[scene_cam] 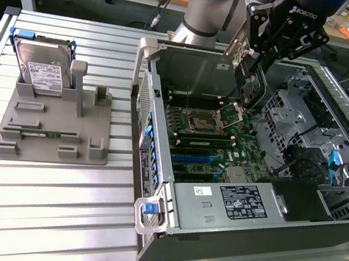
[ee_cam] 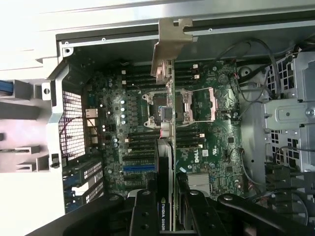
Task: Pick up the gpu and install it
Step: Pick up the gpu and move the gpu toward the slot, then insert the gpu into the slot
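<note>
**Status.** The black two-finger gripper point(scene_cam: 263, 49) is clamped on the gpu point(scene_cam: 252, 83), a slim black rectangular card with a silver metal bracket at one end. The card hangs in the upper right of the exterior view, above the open grey metal computer case point(scene_cam: 222, 249) and clear of the green motherboard point(scene_cam: 209, 139). In the wrist view the gpu point(ee_cam: 165, 162) is seen edge-on between the gripper point(ee_cam: 167, 212) fingers, with its bracket towards the rear wall of the case.

**Hazards (assessment).**
- The card appears tilted in the exterior view. A tilted edge connector may jam against the blue expansion slots point(scene_cam: 193, 161) instead of seating.
- The bracket may catch on the rear wall of the case if it is not lined up with its opening.
- The card hangs near the square silver processor socket point(scene_cam: 197, 118). A descent there would strike the socket frame.
- A narrow grip on a thin card may let it rotate under pressing load.

**Surroundings.**
- The grey metal drive cage point(scene_cam: 295, 116) and dark cables point(scene_cam: 307, 165) crowd the right side of the case.
- Upper left, well apart on the slatted aluminium table point(scene_cam: 50, 217), a grey plastic fixture point(scene_cam: 89, 131) holds the silver hard drive point(scene_cam: 40, 71) and the thin green memory stick point(scene_cam: 37, 132). Neither obstructs the arm.
</note>
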`<action>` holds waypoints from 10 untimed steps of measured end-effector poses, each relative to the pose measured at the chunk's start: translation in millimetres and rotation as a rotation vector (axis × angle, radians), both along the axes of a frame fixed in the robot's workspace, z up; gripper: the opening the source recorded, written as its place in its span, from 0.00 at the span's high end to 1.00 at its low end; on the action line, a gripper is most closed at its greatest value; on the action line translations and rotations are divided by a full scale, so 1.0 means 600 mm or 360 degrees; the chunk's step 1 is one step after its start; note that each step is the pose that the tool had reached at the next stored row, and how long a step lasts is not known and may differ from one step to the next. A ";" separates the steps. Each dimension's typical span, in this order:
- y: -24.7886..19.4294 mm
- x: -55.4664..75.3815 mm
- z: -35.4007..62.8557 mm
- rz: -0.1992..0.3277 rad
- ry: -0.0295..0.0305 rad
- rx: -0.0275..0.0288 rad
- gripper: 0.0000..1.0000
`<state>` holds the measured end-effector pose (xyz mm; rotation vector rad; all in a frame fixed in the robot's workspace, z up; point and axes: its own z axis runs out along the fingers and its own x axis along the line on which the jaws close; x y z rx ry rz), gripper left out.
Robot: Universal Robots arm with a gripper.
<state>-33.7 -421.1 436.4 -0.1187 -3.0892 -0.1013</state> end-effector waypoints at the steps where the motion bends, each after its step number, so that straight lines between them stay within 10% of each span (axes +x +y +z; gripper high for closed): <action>1: 0.0000 0.000 0.000 0.0000 -0.00001 -0.00001 0.74; 10: 0.0000 0.000 0.000 0.0088 -0.00001 0.00000 0.74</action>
